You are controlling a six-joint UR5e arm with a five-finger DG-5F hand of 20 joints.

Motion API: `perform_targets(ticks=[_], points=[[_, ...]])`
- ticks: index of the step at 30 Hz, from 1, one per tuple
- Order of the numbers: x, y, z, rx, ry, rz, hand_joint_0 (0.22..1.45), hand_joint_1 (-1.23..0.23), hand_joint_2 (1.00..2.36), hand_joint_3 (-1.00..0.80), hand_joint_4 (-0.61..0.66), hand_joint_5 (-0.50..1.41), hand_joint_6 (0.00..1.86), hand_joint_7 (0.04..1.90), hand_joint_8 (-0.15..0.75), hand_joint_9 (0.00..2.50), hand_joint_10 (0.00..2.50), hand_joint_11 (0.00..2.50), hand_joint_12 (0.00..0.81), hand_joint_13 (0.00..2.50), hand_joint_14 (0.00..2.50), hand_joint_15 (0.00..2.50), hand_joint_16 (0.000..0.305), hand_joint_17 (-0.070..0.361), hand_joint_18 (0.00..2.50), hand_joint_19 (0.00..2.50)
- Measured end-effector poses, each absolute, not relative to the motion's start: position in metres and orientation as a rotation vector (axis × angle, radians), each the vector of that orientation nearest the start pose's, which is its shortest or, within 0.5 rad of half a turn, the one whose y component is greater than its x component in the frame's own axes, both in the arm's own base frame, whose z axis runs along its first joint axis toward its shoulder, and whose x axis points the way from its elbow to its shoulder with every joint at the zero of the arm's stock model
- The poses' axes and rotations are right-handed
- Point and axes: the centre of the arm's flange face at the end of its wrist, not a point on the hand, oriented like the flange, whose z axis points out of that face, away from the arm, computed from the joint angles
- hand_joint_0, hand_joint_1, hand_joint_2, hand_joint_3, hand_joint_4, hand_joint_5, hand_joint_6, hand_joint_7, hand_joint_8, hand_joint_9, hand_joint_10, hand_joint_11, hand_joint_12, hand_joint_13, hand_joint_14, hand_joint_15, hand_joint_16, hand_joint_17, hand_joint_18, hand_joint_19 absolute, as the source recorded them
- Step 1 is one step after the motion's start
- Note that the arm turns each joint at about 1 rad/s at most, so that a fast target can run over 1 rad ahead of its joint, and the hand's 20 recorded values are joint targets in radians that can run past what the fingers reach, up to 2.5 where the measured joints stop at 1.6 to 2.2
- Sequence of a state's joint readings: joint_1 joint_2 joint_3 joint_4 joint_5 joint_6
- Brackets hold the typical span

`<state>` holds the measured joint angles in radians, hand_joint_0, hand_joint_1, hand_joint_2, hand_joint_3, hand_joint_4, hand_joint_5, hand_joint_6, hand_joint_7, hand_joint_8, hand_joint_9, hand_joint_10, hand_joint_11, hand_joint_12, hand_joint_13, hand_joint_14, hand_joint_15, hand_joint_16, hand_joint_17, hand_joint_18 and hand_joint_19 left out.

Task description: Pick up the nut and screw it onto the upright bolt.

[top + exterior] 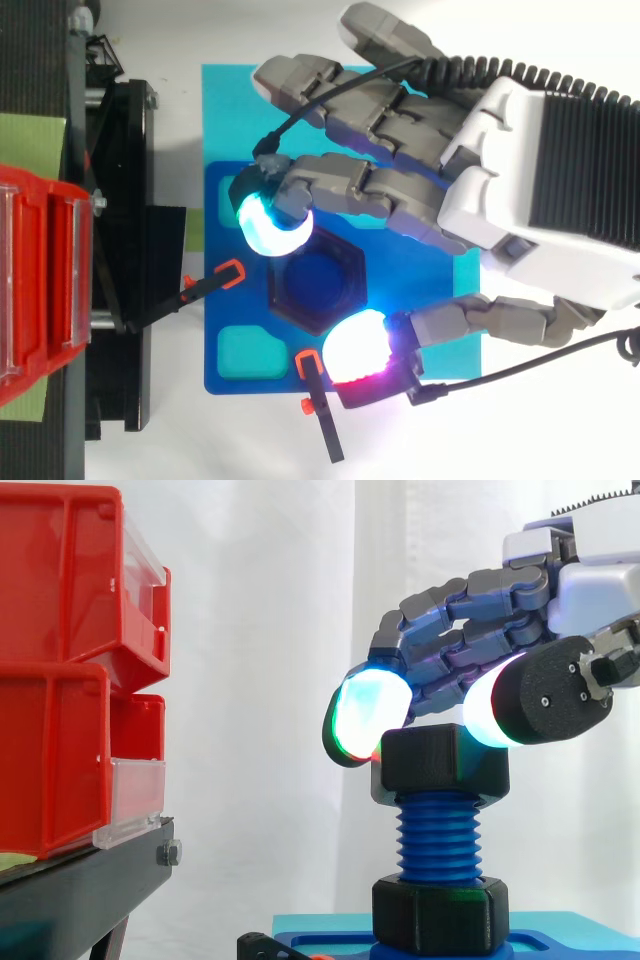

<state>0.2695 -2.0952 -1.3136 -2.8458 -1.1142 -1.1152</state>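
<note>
- I see the hand (505, 190) coming in from the right of the side view. It is bent down over the upright blue threaded plastic bolt (438, 840).
- The black hexagonal plastic nut (441, 766) sits level on the very top of that bolt. A stretch of bare thread shows beneath it.
- Lower down, a second black hexagonal collar (438, 916) wraps the foot of the bolt, where it meets the dark blue base plate (228, 335).
- The hand is clamped on the nut. One curled finger presses its cyan-glowing pad (270, 222) against one side of the nut's upper rim. The thumb's pad (357, 348), magenta from above, bears on the opposite side.
- The other fingers are curled above the nut and, as far as I can tell, are clear of it.
- The base plate lies on a lighter cyan sheet (225, 110).
- Two black clamps with orange tips (214, 284) grip the base plate's edges, one on the stand side and one on the near edge.
- The red plastic bins with clear fronts (60, 660) are stacked on the black stand (85, 880) at the left of the side view. They are well apart from the bolt.
- The white curtain (270, 630) hangs behind everything.
</note>
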Motion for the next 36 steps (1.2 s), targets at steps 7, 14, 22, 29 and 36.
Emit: perform_targets(ticks=[7,14,22,29,36], points=[[0.7057,0.0081,0.3295,0.499,1.469,0.221,0.45,-0.77,1.00,-0.50,0.17,-0.27,0.50,0.86,0.223,0.00,0.00,0.00,0.346,0.00,0.00,0.00,0.048,0.107,0.00,0.00],[0.7057,0.0076,0.3294,0.500,1.469,0.220,0.45,-0.78,1.00,-0.50,0.15,-0.27,0.50,0.81,0.220,0.00,0.00,0.00,0.351,0.00,0.00,0.00,0.049,0.111,0.00,0.00],[0.7055,0.0074,0.3291,0.500,1.472,0.219,0.45,-0.78,1.00,-0.50,0.16,-0.27,0.50,0.82,0.219,0.00,0.00,0.00,0.351,0.00,0.00,0.00,0.050,0.112,0.00,0.00],[0.7053,0.0073,0.3287,0.500,1.473,0.218,0.45,-0.77,1.00,-0.50,0.16,-0.27,0.50,0.82,0.221,0.00,0.00,0.00,0.353,0.00,0.00,0.00,0.050,0.113,0.00,0.00],[0.7039,0.0068,0.3255,0.496,1.480,0.211,0.45,-0.78,1.00,-0.50,0.17,-0.26,0.50,0.83,0.224,0.00,0.00,0.00,0.352,0.00,0.00,0.00,0.050,0.113,0.00,0.00]])
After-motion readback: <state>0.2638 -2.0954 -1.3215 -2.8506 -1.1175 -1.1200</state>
